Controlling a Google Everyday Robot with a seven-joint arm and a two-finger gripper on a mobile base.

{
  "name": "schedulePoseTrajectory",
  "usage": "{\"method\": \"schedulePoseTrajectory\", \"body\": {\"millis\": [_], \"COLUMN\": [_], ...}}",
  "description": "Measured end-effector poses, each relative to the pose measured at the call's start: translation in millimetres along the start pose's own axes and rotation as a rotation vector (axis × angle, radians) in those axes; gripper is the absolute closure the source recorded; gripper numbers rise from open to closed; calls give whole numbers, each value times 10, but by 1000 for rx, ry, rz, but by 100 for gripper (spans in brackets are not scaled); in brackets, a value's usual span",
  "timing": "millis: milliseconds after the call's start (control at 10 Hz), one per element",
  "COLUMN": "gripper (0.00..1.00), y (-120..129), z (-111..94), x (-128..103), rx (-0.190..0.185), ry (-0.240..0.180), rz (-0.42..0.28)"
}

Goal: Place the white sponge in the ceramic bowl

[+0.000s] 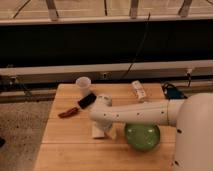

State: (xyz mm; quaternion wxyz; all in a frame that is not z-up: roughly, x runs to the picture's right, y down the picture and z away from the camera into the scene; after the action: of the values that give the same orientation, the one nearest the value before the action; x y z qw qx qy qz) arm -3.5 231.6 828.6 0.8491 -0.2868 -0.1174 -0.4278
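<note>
Reaching across the table (65, 145), the arm (145, 112) is pointing its wide-open gripper (101, 131) down at the white sponge (113, 133) beside the bowl (142, 136).

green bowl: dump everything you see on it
The ceramic bowl is round, glossy green and glazed-looking. It sits upright on the wooden table near the front edge, right of centre. The arm crosses over its far rim and hides it; contents cannot be told. The gripper points down just to its left, fingers open; contact with the bowl is unclear.
</note>
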Motion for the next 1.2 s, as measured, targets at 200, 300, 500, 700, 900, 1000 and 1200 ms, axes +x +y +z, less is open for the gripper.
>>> {"method": "schedulePoseTrajectory", "body": {"millis": [200, 300, 500, 700, 900, 1000, 1200], "gripper": [34, 39, 39, 45, 63, 73, 94], "y": [5, 6, -3, -22, -30, -8, 31], "z": [1, 1, -6, -32, -59, -63, -50], "x": [7, 8, 14, 18, 30, 30, 8], "rx": [-3, -3, 0, 3, 5, 0, -7], "ry": [-4, -4, -1, -1, -2, -2, -3], "rz": [0, 0, -1, 1, 6, 5, 0]}}
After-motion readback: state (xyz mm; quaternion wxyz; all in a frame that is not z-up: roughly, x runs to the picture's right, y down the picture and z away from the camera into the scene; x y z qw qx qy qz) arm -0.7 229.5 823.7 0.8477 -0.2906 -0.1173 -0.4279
